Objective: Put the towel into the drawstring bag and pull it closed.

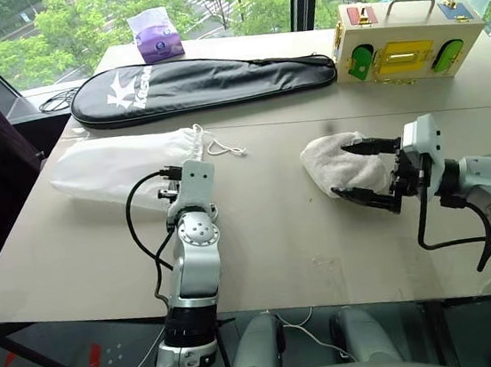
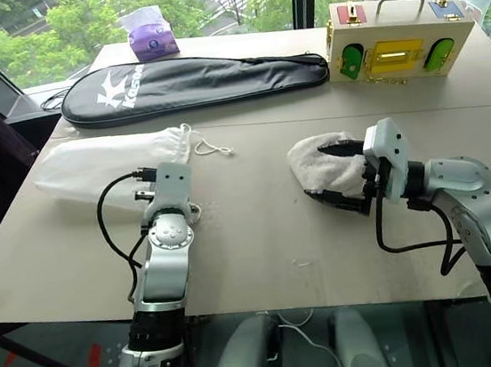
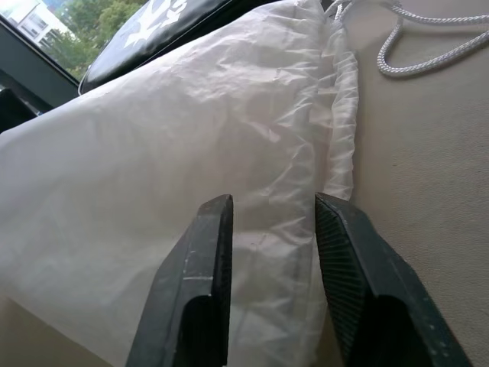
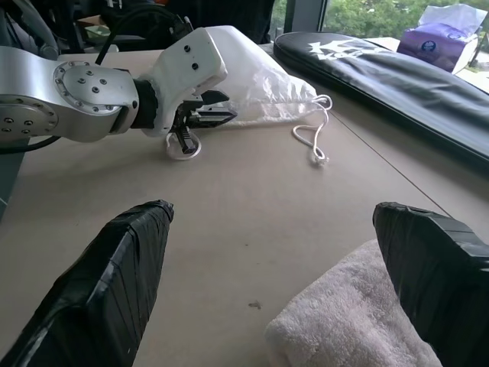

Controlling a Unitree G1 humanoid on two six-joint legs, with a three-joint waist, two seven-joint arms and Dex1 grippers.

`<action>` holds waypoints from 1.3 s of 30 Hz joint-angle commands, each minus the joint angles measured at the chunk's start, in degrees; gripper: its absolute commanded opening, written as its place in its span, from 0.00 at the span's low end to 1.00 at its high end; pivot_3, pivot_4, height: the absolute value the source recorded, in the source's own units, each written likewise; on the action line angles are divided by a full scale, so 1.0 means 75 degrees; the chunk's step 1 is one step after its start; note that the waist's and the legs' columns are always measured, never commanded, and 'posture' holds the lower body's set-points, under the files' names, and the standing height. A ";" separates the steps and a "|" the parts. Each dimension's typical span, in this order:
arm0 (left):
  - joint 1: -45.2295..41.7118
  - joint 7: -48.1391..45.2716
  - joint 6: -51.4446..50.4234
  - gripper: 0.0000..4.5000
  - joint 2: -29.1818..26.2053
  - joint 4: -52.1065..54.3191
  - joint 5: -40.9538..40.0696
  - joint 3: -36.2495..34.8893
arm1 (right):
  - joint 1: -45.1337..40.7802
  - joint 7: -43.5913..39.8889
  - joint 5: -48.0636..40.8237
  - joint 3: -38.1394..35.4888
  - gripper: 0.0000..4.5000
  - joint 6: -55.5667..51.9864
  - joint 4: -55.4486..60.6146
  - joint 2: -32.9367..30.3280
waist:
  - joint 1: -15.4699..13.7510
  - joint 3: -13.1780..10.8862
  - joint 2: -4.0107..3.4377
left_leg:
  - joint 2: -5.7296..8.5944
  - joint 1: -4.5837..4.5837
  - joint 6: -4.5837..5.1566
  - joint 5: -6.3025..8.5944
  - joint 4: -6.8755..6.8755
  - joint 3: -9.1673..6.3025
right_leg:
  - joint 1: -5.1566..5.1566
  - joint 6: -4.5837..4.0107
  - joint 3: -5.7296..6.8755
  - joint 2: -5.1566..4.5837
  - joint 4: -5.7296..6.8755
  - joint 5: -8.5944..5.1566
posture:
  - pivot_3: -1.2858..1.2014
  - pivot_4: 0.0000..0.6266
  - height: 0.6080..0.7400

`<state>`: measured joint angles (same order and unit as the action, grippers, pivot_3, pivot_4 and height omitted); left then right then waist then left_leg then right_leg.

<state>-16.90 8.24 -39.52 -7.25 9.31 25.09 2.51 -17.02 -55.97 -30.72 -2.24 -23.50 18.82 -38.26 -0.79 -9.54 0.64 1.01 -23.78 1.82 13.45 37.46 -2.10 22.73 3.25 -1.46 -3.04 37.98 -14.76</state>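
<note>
— The towel [image 1: 337, 165] looks like a soft, light lump of terry. It lies on the tabletop [image 1: 280, 242] to the robot's right, well apart from the bag [image 1: 126, 158]. I'd guess it squashes under any pinch and is fluffy enough not to slip.

— So where would you take it?

— Across the bunched middle, deep enough to catch several folds; a corner would only unroll and trail. The right end effector [image 1: 365, 171] stands spread wide, one finger over the towel's edge and the other at its near side, holding nothing.

— And the bag?

— Thin, slightly see-through cloth, lying flat to the robot's left with its gathered mouth towards the middle and the cord [image 1: 223, 147] looped loose beside it. It probably weighs almost nothing and is slick, so it will slide and collapse unless the mouth hem is held.

— Is the left one holding it?

— The left end effector [image 3: 271, 229] sits over the cloth near the mouth. In the wrist view its fingers show a gap with cloth between them; from the other arm's camera they look nearly together. I can't tell whether it grips. A racket cover [image 1: 202, 81], tissue pack [image 1: 155, 33] and latch box [image 1: 407, 38] sit further back.
</note>
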 commanded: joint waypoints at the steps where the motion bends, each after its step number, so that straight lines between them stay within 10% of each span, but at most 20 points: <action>1: 0.0070 0.0166 0.0138 0.02 -0.0060 0.0164 0.0130 -0.0058 | 0.0001 -0.0031 -0.0070 -0.0239 1.00 0.0174 0.0069 -0.0038 | 0.0000 0.0000 0.0000 | 0.0000 0.0000 0.0000 0.0000 0.0000 0.0000 | 0.0000 0.0000 0.0000 0.0000 0.0000 0.0000 | 0.52 0.24 1.00; 28: 0.0037 -0.1808 0.1055 0.02 -0.1577 0.2095 0.0545 0.0389 | -0.0239 0.0472 -0.0067 -0.0453 1.00 0.0324 -0.0416 0.0278 | 0.0030 0.0006 -0.0010 | -0.0003 0.0003 0.0000 0.0000 -0.0005 0.0007 | 0.0000 -0.0001 -0.0007 0.0001 -0.0001 0.0000 | 0.52 0.24 1.00; 35: -0.0034 -0.1242 0.1105 0.70 -0.0978 0.0651 0.0663 0.0687 | -0.0233 0.0490 -0.0043 -0.0424 1.00 0.0265 -0.0322 0.0328 | -0.0032 0.0000 -0.0001 | 0.0003 -0.0002 0.0001 -0.0001 0.0006 -0.0012 | -0.0004 0.0000 0.0014 0.0021 0.0003 0.0000 | 0.52 0.24 1.00; 39: -0.0212 -0.0678 0.0968 0.70 -0.0541 0.0080 0.0806 0.0617 | -0.0287 0.0448 -0.0115 -0.0460 1.00 0.0175 -0.0266 0.0262 | 0.0011 0.0001 0.0000 | 0.0017 -0.0003 0.0003 -0.0001 0.0009 -0.0006 | -0.0004 0.0003 0.0004 0.0008 0.0001 0.0002 | 0.52 0.24 1.00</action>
<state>-17.42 0.60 -32.22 -11.74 10.35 29.70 7.43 -18.05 -52.29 -30.54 -4.43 -22.25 14.78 -35.59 -0.71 -9.53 0.64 1.13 -23.80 1.84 13.45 37.52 -2.13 22.71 3.28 -1.45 -2.99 38.00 -14.75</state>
